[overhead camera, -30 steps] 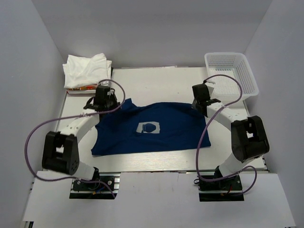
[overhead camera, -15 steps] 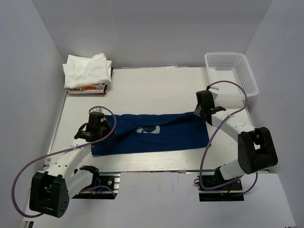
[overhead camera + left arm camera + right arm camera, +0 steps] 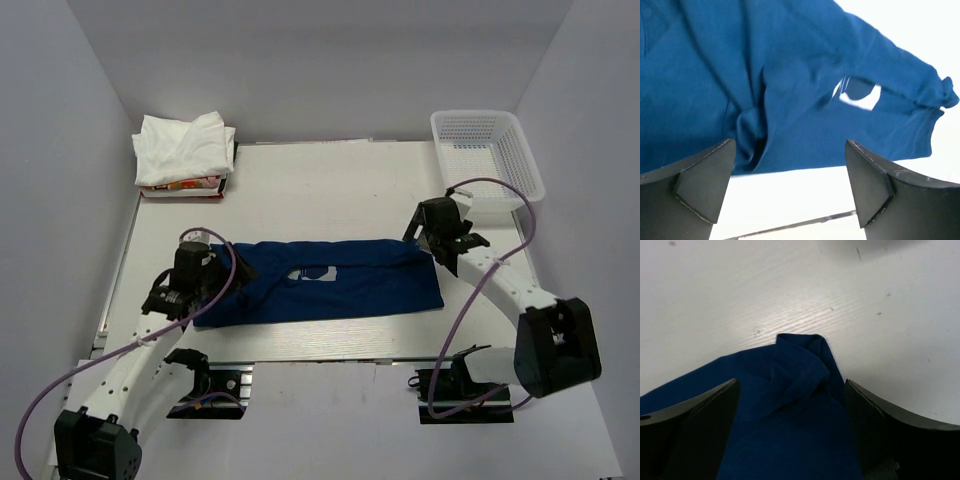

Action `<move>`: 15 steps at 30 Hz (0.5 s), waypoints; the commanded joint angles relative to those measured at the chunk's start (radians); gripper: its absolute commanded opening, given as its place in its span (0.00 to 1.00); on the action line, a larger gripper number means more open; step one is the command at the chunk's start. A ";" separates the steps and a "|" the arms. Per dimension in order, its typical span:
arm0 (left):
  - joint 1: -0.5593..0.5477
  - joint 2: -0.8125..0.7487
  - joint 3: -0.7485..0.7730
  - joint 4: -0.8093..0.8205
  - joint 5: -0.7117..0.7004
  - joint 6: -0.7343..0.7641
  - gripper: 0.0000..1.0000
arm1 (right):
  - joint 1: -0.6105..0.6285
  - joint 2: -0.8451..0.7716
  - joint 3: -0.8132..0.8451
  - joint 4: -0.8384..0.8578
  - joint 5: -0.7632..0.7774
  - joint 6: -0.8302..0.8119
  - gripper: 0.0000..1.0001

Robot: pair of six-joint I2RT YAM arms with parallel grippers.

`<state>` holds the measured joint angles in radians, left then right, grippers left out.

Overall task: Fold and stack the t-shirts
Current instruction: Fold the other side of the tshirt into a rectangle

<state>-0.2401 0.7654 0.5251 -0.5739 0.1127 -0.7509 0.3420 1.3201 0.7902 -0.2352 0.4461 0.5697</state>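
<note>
A navy blue short-sleeved cotton t-shirt (image 3: pixel 350 290) is laid flat on the white table (image 3: pixel 330 190), doubled over into a long band that runs from left to right across the near half of the surface. Its pale square chest print (image 3: pixel 312 273) is only partly seen at the fold line. In the left wrist view the same cloth (image 3: pixel 790 75) is seen rumpled, with a sliver of the print (image 3: pixel 860 95) showing under an overlapping layer. In the right wrist view a small bunched corner of the shirt (image 3: pixel 800 365) is seen lying on the bare tabletop.

The left gripper (image 3: pixel 200 275) is placed over the left end of the band. Its fingers (image 3: pixel 700 185) are spread wide and nothing is gripped between them. The right gripper (image 3: pixel 437 235) is placed over the far right corner of the band. Its fingers (image 3: pixel 700 425) are likewise spread wide, with the cloth lying loose below them and nothing held.

A stack of white folded t-shirts (image 3: pixel 185 148) is set at the far left corner of the table, on top of something flat with red and orange print (image 3: pixel 190 186) that cannot be made out. A white plastic mesh basket (image 3: pixel 530 165) is set at the far right corner, well apart from the blue shirt.
</note>
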 commanded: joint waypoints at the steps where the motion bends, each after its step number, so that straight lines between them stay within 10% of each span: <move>1: -0.004 0.111 0.038 0.131 -0.047 0.025 1.00 | 0.000 -0.078 -0.020 0.077 -0.066 -0.056 0.90; 15: -0.057 0.515 0.093 0.390 0.189 0.127 1.00 | 0.003 0.007 -0.023 0.105 -0.195 -0.093 0.90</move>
<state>-0.2661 1.2942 0.6247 -0.2432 0.2012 -0.6506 0.3428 1.3304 0.7830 -0.1551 0.2653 0.4892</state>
